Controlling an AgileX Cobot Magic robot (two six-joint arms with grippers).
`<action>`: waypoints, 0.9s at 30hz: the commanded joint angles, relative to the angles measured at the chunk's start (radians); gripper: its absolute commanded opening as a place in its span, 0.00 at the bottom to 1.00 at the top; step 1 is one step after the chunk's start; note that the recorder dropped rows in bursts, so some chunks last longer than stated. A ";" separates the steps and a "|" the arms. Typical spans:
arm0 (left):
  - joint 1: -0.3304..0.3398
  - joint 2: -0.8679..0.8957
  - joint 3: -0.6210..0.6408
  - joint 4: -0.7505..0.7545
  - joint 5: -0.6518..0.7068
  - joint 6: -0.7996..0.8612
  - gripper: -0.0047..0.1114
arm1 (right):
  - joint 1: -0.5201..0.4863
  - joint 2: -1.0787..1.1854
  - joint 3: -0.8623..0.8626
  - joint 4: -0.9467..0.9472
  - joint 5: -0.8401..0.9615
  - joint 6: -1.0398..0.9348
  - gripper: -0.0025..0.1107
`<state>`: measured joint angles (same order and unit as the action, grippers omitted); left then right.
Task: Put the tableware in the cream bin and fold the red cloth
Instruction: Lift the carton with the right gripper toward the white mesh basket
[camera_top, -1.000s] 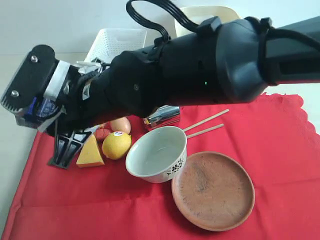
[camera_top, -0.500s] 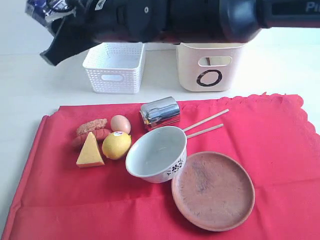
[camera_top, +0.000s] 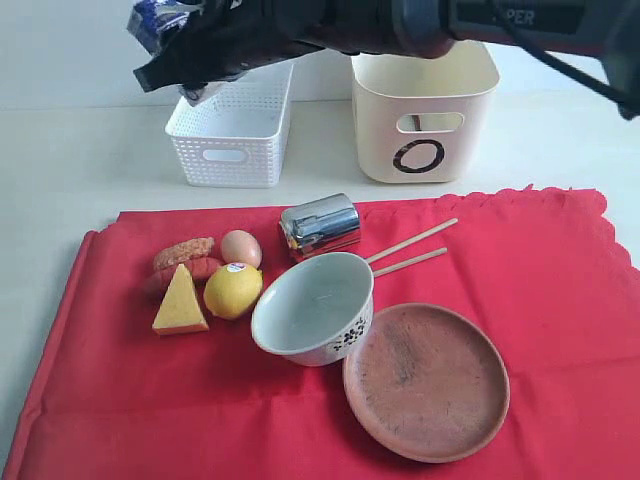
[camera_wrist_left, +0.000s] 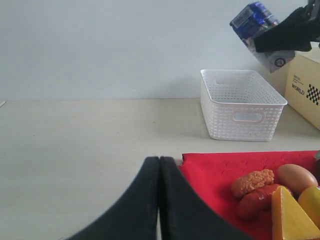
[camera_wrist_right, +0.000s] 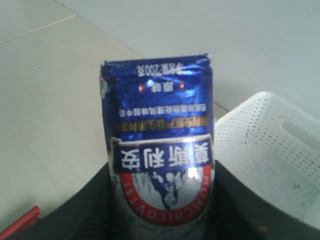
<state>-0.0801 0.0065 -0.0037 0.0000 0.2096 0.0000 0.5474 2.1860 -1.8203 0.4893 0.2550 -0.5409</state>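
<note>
The red cloth (camera_top: 560, 300) covers the table's near half. On it lie the steel cup (camera_top: 320, 225) on its side, the flower-print bowl (camera_top: 315, 310), the brown plate (camera_top: 427, 380) and two chopsticks (camera_top: 410, 240). The cream bin (camera_top: 425, 110) stands behind the cloth. My right gripper (camera_top: 185, 55) reaches across the top of the exterior view, shut on a blue milk carton (camera_top: 160, 20) (camera_wrist_right: 160, 145), held in the air over the left end of the white basket (camera_top: 230, 140). My left gripper (camera_wrist_left: 159, 160) is shut and empty, held up by the cloth's far left corner (camera_wrist_left: 220, 165).
A cheese wedge (camera_top: 180, 300), lemon (camera_top: 233, 290), egg (camera_top: 240, 247) and sausages (camera_top: 185, 255) sit on the cloth's left part. The white basket (camera_wrist_left: 240, 105) (camera_wrist_right: 270, 160) stands left of the cream bin. Bare table lies left of the cloth.
My right arm has risen from the cloth's left side with the milk carton and swung back, so it now hangs above the white basket. The items on the cloth have not moved.
</note>
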 joint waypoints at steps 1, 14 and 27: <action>0.000 -0.007 0.004 0.000 -0.002 0.000 0.04 | -0.024 0.044 -0.036 0.006 -0.057 0.030 0.02; 0.000 -0.007 0.004 0.000 -0.002 0.000 0.04 | -0.026 0.105 -0.036 0.001 -0.179 0.012 0.02; 0.000 -0.007 0.004 0.000 -0.002 0.000 0.04 | -0.026 0.105 -0.036 0.001 -0.179 0.014 0.03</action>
<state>-0.0801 0.0065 -0.0037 0.0000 0.2096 0.0000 0.5246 2.3002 -1.8410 0.4893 0.1166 -0.5190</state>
